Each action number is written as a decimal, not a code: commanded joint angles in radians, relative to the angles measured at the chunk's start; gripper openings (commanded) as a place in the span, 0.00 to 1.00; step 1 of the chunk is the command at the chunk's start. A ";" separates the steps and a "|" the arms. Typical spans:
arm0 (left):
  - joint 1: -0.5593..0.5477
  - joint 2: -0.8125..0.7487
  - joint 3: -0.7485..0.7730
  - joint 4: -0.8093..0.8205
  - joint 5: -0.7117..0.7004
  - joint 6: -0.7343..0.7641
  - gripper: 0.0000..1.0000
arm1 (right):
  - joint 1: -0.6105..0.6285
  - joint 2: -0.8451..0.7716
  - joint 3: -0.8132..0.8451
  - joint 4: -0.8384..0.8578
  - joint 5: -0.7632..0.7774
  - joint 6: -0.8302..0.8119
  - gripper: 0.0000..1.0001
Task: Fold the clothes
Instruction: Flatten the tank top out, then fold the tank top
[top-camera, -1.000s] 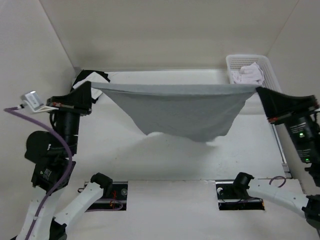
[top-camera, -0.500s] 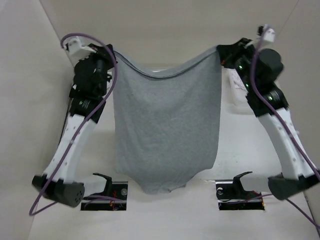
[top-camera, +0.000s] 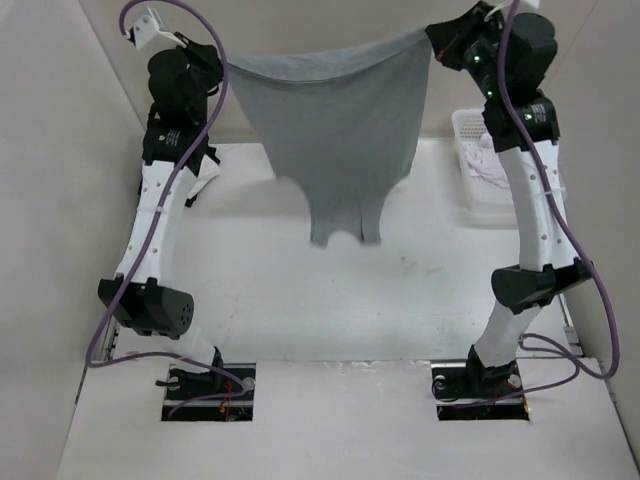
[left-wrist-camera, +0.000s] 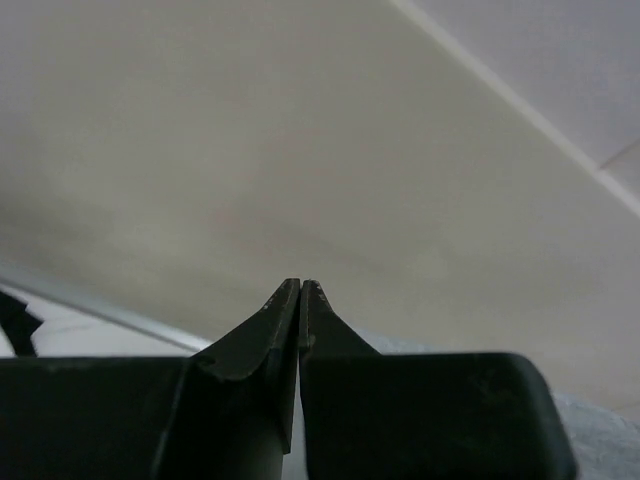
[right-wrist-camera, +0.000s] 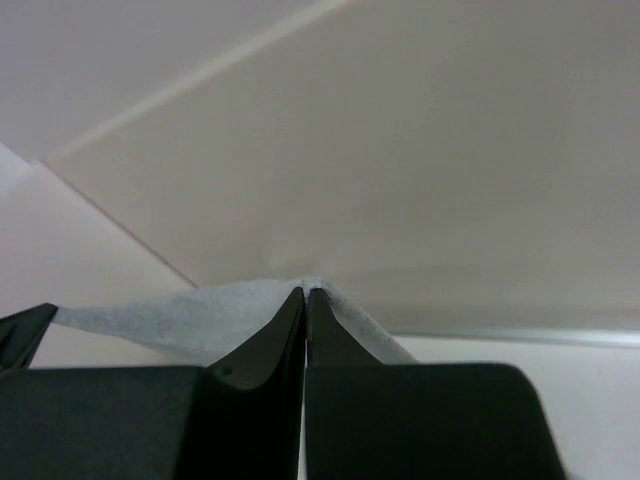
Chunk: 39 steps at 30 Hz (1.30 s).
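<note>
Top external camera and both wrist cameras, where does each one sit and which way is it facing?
Top external: above and behind the bases, looking down over the table; both raised arms show, left end effector and right end effector stretching the grey top between them.
Left wrist: on the left wrist, facing the pale wall along its shut fingers; a bit of the grey top shows at lower right.
Right wrist: likewise facing the wall; its fingers pinch the grey top's edge.
Shared: top external and right wrist both show that right-hand grip.

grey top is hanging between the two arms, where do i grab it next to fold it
Probably the shoulder straps, coming from below: the grey top hangs stretched between the left gripper and right gripper, so only that narrow end dangles free.
</note>
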 joint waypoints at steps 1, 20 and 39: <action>0.006 -0.102 0.090 0.066 0.025 -0.003 0.00 | 0.001 -0.080 0.119 0.033 -0.009 0.011 0.00; -0.111 -0.872 -1.163 0.249 -0.044 -0.032 0.00 | 0.178 -1.093 -1.566 0.374 0.142 0.124 0.00; -0.281 -1.422 -1.363 -0.474 -0.078 -0.244 0.00 | 1.088 -1.548 -1.832 -0.459 0.619 0.733 0.00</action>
